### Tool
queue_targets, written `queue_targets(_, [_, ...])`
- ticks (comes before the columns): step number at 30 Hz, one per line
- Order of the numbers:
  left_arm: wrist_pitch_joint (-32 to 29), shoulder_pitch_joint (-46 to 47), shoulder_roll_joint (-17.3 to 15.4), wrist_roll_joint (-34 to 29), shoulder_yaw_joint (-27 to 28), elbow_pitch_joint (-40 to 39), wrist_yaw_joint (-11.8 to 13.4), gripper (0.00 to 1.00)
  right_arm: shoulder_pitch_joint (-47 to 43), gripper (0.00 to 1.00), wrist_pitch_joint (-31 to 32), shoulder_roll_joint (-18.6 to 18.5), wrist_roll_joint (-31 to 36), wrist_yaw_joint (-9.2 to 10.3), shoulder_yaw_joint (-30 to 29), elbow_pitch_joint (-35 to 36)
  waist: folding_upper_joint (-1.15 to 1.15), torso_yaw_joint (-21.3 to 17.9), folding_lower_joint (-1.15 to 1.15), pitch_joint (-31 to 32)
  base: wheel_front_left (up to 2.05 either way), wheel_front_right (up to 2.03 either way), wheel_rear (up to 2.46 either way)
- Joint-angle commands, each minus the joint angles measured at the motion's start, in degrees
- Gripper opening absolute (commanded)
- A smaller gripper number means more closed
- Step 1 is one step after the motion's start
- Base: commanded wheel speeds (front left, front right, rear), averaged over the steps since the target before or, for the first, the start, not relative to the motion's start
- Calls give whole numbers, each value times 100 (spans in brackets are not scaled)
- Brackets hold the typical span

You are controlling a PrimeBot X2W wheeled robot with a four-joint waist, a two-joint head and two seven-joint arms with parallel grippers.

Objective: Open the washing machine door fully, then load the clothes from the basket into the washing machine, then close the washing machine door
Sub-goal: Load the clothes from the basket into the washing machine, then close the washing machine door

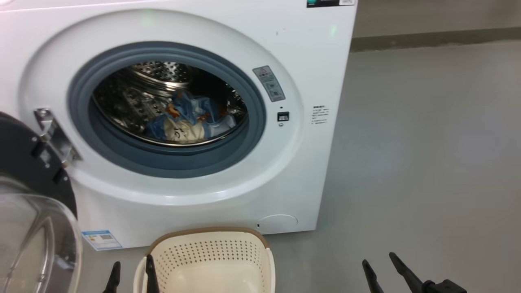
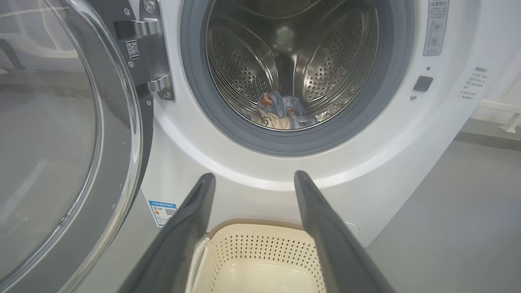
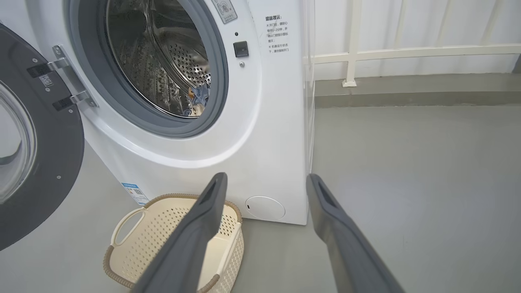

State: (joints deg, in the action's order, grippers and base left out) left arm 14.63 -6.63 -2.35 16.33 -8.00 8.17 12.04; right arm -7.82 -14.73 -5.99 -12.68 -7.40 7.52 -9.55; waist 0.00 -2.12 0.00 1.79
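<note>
Left fingers [image 2: 183,232]: spread wide, nothing between them; they point at the machine's lower front.
Left gripper [image 1: 132,264]: at the bottom edge of the head view, by the basket's left side. One finger shows outside the white handle, the other over the rim. Whether either touches the basket I cannot tell.
Right fingers [image 3: 346,236]: also spread wide, holding nothing.
Right gripper [image 1: 378,260]: over the grey floor [image 1: 427,142], to the right of the basket and well apart from it.
Basket [image 1: 207,231]: cream, perforated, brown rim, standing upright on the floor just in front of the washing machine, below the opening. The part of its inner bottom that shows is plain cream plastic.
Washing machine [image 1: 309,61]: white front-loader, its opening uncovered.
Gasket [image 1: 81,122]: grey-blue ring around the opening.
Drum [image 1: 158,77]: perforated steel, seen through the opening.
Clothes [image 1: 183,118]: lying in a heap at the bottom of the drum: light blue fabric with orange-brown print, and a pale piece at the front.
Washing machine door [image 1: 24,162]: black, swung wide open to the left of the opening, hanging on a metal hinge [image 1: 55,136].
Door window [image 1: 36,240]: clear glass bowl, bulging towards the camera at the lower left of the head view.
Blue label sticker [image 1: 101,239]: low on the machine's front, left of the basket.
Round cap [image 1: 277,223]: low on the front, right of the basket.
White railing [image 3: 407,53]: behind the machine, in the right wrist view.
</note>
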Motion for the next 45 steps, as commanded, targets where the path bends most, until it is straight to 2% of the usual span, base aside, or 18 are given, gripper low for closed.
queue_targets(1, [37, 44, -54, -77, 194, -202, 41, 100, 59, 100, -27, -78, 0, -9, 173, 128, 0, 103, 0, 74, 0, 0, 0])
queue_targets(27, [37, -242, -53, -435, 312, -327, -232, 100, 6, 100, -27, -56, -11, -9, 151, 151, 0, 76, 0, -6, 0, 0, 0])
queue_targets(34, [37, -272, -53, -455, 294, -329, -239, 100, 8, 100, -27, -54, 11, -9, 89, 164, 0, 43, 0, 12, 0, 0, 0])
queue_targets(37, [37, -275, -53, -515, 294, -327, -151, 100, 15, 100, -27, -57, 12, -9, 75, 165, 0, 42, 0, 14, -25, 25, 0])
queue_targets(45, [37, -292, -53, -504, 266, -335, -113, 100, 5, 100, -27, -35, 12, -9, 52, 187, 0, 61, 0, 18, -99, 99, 0])
